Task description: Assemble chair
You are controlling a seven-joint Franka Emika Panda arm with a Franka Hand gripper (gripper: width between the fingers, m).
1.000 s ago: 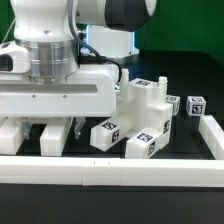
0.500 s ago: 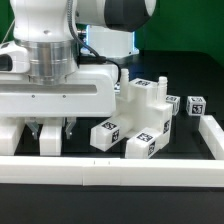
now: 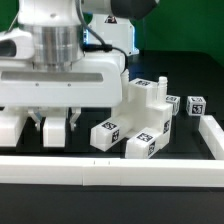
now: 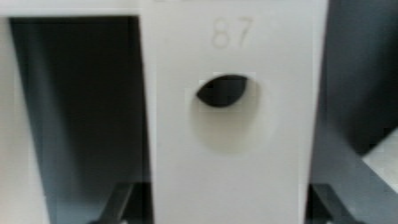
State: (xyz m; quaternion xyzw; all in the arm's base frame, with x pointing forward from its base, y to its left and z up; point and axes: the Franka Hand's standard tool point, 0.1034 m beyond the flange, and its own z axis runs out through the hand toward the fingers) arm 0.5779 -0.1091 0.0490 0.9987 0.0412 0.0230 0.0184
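In the exterior view, the gripper hangs low at the exterior view's left, with a white bar between its fingers. The other chair parts lie to the exterior view's right of it, two cubes beside them, all behind the border rail. I see several pieces that look joined, so I judge the assembly is already under way.

In the wrist view, the white bar, with a round hole, fills the gap, and the jaws appear clamped on its two edges.
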